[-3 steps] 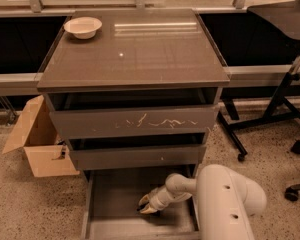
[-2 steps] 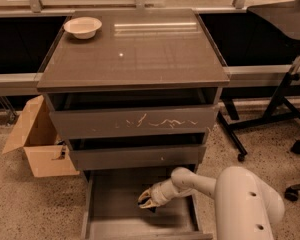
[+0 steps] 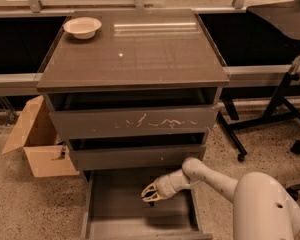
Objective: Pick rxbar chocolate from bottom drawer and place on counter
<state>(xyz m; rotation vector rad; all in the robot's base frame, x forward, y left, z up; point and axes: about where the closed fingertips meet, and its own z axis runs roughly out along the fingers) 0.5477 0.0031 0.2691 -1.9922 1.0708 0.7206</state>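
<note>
Gripper (image 3: 151,194): low inside the open bottom drawer (image 3: 115,206), near its middle; it is shut, but whether it is holding anything cannot be told. Rxbar chocolate (image 3: 151,203): small dark shape just beneath it, contact unclear. Counter (image 3: 140,54): above, white bowl (image 3: 82,27) at its far-left corner.

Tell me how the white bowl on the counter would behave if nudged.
The white bowl looks shallow and wide-based, so it would probably slide rather than tip. The counter is glossy, so it may skid easily. It looks rigid, possibly breakable if ceramic. The gripper is down in the bottom drawer, far from it.
</note>
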